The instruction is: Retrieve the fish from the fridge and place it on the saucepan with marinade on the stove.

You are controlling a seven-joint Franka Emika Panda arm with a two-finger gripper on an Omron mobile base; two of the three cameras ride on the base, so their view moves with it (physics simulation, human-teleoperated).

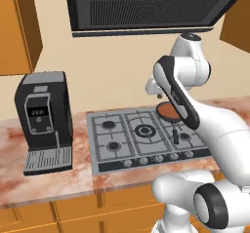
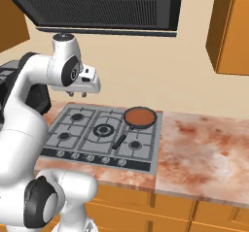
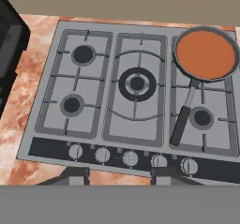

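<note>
So the arm is parked up over the stove [image 3: 136, 101], gripper [image 2: 78, 94] hanging well above the left-middle burners and looking straight down, which I'd guess is just a survey pose so the hand camera takes in the whole cooktop. The pan [image 3: 205, 53] sits on the back right burner, full of that reddish-brown marinade, handle pointing toward the front knobs, I reckon so it stays off the neighbouring flames and is easy to reach from the front. Nothing is lying in the sauce that I can make out, and no fish anywhere on the stove or counter [image 2: 204, 143]. Jaws: the 2 fingertips stand apart with bare stove showing between them in the hand view, so I'd call them open and empty, though only the very tips show. If the fish isn't in hand or in the pan, my read is the fetch part is still to do. The coffee machine [image 1: 45, 122] sits on the counter just left of the stove, out of the way of the burners. Writing: there's a small display on the coffee machine front and marks by the knobs, but all too small or blurry to read. No brand names I can pick out on the hood [image 1: 146, 8] either.
</note>
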